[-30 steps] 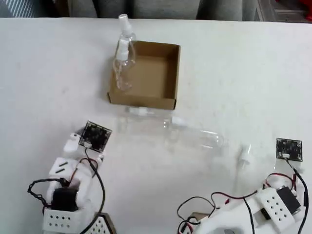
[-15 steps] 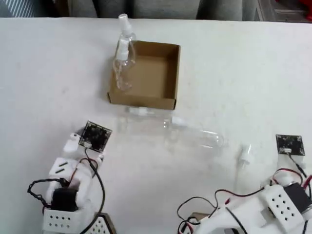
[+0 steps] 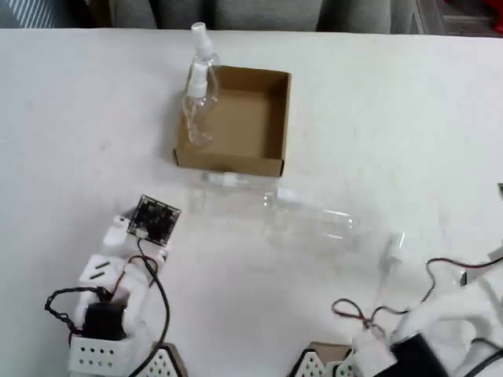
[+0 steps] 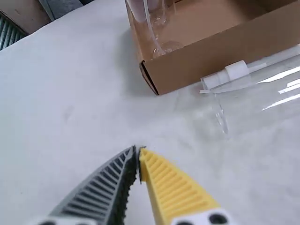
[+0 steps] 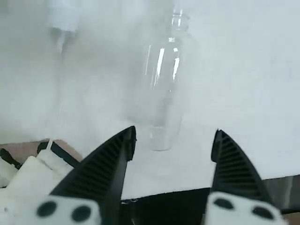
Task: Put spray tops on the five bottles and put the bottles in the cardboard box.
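The cardboard box (image 3: 250,118) (image 4: 225,51) sits at the table's middle back. One clear bottle with a spray top (image 3: 196,98) (image 4: 154,23) stands at the box's left wall, and a second capped bottle (image 3: 203,45) stands at its back left corner. In front of the box lies an uncapped bottle with a loose spray top beside it. An open-necked bottle (image 3: 314,224) (image 5: 161,89) lies to its right, beside a loose spray top (image 3: 393,251) (image 5: 61,23). My left gripper (image 4: 138,151) is shut and empty over bare table. My right gripper (image 5: 174,135) is open, short of the open-necked bottle's base.
The left arm (image 3: 110,298) stands at the front left of the white table (image 3: 409,110). The right arm (image 3: 440,338) with its loose wires sits at the front right corner. Chairs line the far edge.
The right arm has swung right and back toward the front right corner, its camera board leaving the high view. The left arm and the bottles have not moved.
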{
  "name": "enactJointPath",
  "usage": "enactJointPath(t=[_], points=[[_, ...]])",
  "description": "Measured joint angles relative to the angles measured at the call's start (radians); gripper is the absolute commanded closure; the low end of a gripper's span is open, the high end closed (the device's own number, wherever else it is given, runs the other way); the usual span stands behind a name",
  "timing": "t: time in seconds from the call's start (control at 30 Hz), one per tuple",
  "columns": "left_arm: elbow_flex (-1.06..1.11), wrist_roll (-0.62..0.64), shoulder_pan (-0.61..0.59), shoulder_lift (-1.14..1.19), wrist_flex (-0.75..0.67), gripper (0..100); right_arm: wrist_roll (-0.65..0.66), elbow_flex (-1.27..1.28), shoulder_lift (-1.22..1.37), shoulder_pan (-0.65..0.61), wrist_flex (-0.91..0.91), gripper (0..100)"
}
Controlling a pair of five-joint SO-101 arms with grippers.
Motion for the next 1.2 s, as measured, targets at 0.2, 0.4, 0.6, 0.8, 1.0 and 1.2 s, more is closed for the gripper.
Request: enactJointPath(t=[0.2, 0.4, 0.6, 0.8, 1.0, 1.2], points=[[0.000, 0.000, 0.000, 0.000, 0.000, 97, -0.155, -0.028, 0.192, -0.026, -0.084, 78.3], [0.000, 0.000, 0.000, 0.000, 0.000, 97, -0.267, -0.028, 0.212, -0.069, -0.158, 78.3], [0.000, 0.000, 0.000, 0.000, 0.000, 97, -0.322, -0.006, 0.216, -0.107, -0.215, 78.3], [0.000, 0.000, 0.000, 0.000, 0.000, 97, -0.324, 0.084, 0.216, -0.140, -0.302, 78.3], [0.000, 0.000, 0.000, 0.000, 0.000, 97, -0.321, 0.123, 0.216, -0.141, -0.361, 78.0], [0.000, 0.000, 0.000, 0.000, 0.000, 97, -0.226, 0.129, 0.216, -0.141, -0.365, 77.9]])
